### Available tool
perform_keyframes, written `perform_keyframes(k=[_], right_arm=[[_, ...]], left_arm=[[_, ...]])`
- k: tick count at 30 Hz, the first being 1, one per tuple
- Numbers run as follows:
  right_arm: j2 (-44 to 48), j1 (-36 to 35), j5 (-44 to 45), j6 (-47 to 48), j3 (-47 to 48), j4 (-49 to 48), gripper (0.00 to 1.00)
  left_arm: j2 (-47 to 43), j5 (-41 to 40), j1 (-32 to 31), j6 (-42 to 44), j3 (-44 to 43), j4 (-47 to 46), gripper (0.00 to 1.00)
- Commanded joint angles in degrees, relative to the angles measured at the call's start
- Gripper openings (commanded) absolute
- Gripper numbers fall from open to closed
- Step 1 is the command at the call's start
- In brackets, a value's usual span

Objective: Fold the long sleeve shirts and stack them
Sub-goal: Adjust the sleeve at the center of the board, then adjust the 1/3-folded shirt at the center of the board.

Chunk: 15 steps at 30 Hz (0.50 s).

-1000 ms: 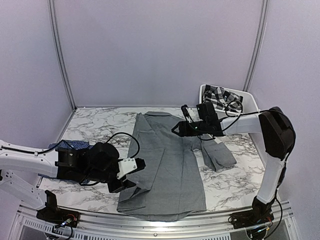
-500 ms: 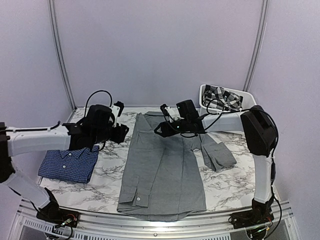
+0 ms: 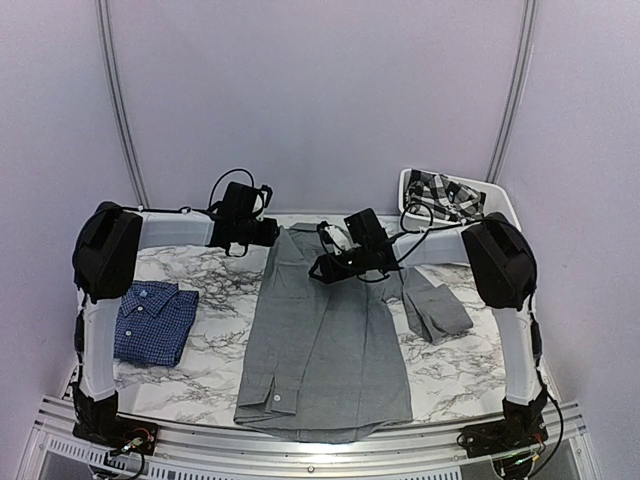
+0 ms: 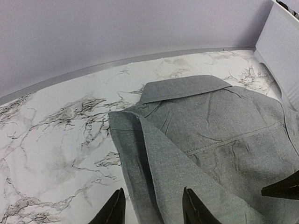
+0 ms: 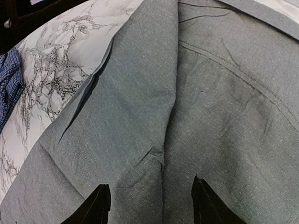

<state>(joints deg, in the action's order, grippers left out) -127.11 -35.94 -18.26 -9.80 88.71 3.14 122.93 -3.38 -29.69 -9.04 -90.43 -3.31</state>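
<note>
Grey shirt (image 3: 325, 340): one of two long sleeve shirts, laid lengthwise down the middle of the marble table (image 3: 215, 290).

Grippers. Left gripper (image 4: 152, 210): fingers spread, nothing pinched, hovering over the far-left shoulder just beside the collar (image 4: 184, 87). Right gripper (image 5: 149, 200): fingers likewise parted and free of cloth, poised over the upper chest, where a lengthwise crease runs between the two fingertips.

Handling (judged). Thin woven cloth, light and limp; it will drape and sag wherever unsupported, and the layers may slide apart. Best taken by a pinch through both layers at a shoulder corner or along the folded side edge, not in the flat middle, where the fingers would only bunch it.

Appearance. Plain mid-grey, fine weave, yoke seam across the back, collar at the far end, hem near the arm bases. Left side turned inward in a long flap, with a buttoned cuff (image 3: 275, 398) near the hem. Right sleeve (image 3: 437, 305) lies doubled out to the right, not yet tucked.

Adjacent. Blue checked shirt (image 3: 155, 320), folded compactly, well apart to the left. White basket (image 3: 505, 210) at far right, holding plaid cloth.
</note>
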Motion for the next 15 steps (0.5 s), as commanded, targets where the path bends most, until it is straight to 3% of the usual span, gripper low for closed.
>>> perform_keyframes(k=[1, 10, 15], right_arm=[[-1.0, -0.8, 0.2, 0.4, 2.9, 0.8, 0.54], [-2.4, -1.8, 0.2, -0.2, 4.2, 1.6, 0.48], [-2.8, -1.9, 0.6, -0.2, 4.5, 2.1, 0.46]], left_arm=[[2.3, 3.2, 0.7, 0.0, -4.7, 2.1, 0.43], [6.5, 8.4, 1.3, -2.3, -8.6, 2.5, 0.32], [6.5, 4.0, 1.3, -3.3, -9.2, 5.5, 0.44]])
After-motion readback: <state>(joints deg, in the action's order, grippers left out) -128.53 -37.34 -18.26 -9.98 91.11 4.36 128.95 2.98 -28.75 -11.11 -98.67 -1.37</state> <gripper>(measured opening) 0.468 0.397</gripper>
